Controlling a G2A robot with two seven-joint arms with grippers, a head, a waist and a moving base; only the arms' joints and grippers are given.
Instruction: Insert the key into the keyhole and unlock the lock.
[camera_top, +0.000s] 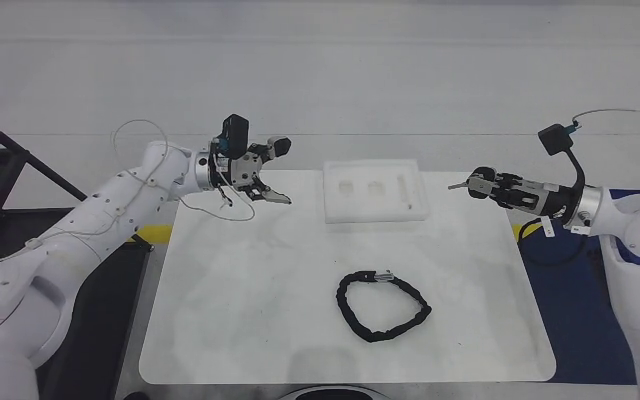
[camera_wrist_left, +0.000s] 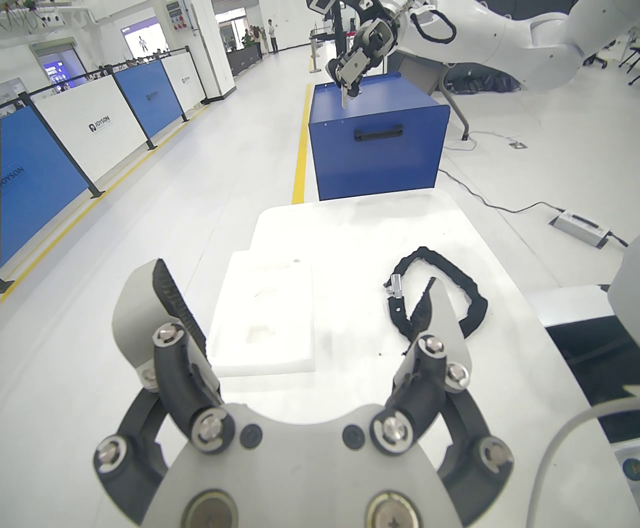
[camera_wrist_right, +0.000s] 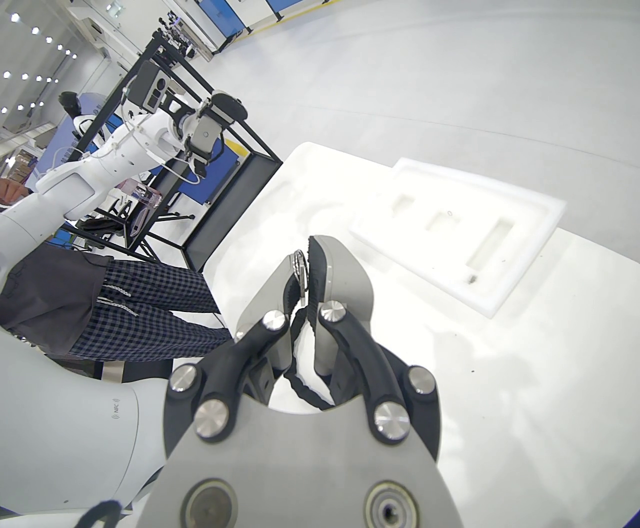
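Left gripper (camera_top: 262, 178): jaws spread wide, nothing held; sited over the far left corner of the table (camera_top: 240, 310)
Right gripper (camera_top: 476, 184): clamped on the key (camera_top: 457, 185), which is held over the far right corner and pointed toward the foam tray (camera_top: 375, 214)
Chain lock (camera_top: 383, 306): black loop laid flat at front centre, metal end (camera_top: 384, 276) turned toward the tray, well apart from both grippers
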